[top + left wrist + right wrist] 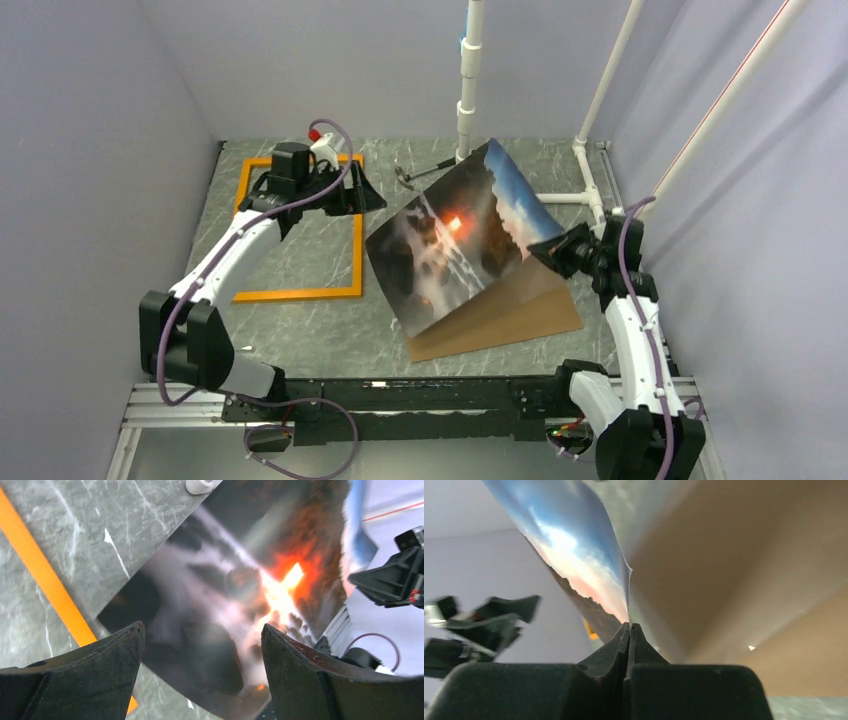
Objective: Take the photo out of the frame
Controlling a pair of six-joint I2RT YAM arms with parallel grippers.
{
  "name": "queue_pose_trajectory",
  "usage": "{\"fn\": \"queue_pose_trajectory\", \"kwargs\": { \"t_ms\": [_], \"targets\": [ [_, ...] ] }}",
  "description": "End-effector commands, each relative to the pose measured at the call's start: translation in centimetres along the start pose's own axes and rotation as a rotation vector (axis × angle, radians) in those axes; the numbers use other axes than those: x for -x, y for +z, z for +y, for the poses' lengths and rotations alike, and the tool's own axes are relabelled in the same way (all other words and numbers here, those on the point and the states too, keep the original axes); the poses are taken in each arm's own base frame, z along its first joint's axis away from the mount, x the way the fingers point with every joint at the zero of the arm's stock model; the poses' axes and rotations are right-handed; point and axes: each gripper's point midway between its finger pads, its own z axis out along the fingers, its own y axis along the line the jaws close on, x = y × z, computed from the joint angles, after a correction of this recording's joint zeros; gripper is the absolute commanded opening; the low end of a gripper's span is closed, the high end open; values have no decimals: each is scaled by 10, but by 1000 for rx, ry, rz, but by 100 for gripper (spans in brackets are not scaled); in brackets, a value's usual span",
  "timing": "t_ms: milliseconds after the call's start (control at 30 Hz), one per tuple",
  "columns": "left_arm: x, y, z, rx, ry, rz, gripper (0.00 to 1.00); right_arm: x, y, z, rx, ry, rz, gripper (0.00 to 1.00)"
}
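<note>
Closest to the overhead camera runs the mounting rail [420, 395] that carries both arms. Beyond it spreads a grey marbled table [300, 340].

Largest on the table is the photo [450, 245], a print of dark rocks, white water, an orange glow and blue sky. It stands tilted, right side raised, its lower edge down on a brown board [520, 315] lying flat. The frame [300, 293], a thin orange rectangle, lies flat and empty just left of the photo, so the print is already out of it.

The photo looks like a thin, light, glossy sheet. Its pinched edge ripples in the right wrist view, so it will likely bend and crease easily. The edges seem the safest place to hold it, not the printed face.

The right gripper [548, 252] is fully closed, pinching the photo's raised right edge. The left gripper [352, 192] hangs over the frame's far right corner, jaws spread wide, holding nothing and pointed toward the photo.

A small metal tool [420, 176] lies near the back.
</note>
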Motion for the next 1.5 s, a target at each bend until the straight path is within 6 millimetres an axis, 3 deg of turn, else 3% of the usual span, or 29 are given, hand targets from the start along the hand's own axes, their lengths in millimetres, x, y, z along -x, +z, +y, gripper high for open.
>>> {"fn": "queue_pose_trajectory", "kwargs": {
  "t_ms": [0, 133, 400, 700, 733, 867, 1000, 1167, 1300, 1467],
  "targets": [
    [13, 33, -13, -45, 198, -15, 88, -19, 0, -66, -99, -90, 15, 0],
    [0, 76, -3, -37, 221, 55, 87, -33, -5, -117, -251, -96, 12, 0],
    [-10, 148, 5, -17, 243, 105, 87, -26, -19, -189, -518, -21, -164, 0],
    [-19, 215, 11, -58, 268, 151, 85, -28, -21, -210, -604, 19, -177, 0],
    [-21, 221, 13, -67, 274, 154, 85, -28, -21, -209, -603, 14, -176, 5],
    [-25, 237, 14, -120, 286, 136, 84, -35, -21, -210, -603, 38, -148, 42],
    [-39, 252, 17, -153, 260, 151, 83, -42, -23, -214, -643, 61, -101, 65],
    [-62, 264, 10, -202, 254, 201, 83, -54, -36, -228, -768, 156, -66, 84],
    [-78, 269, 5, -222, 255, 234, 83, -66, -53, -238, -898, 189, -4, 88],
    [-91, 277, -6, -271, 249, 261, 82, -78, -47, -241, -855, 185, 46, 91]
  ]
}}
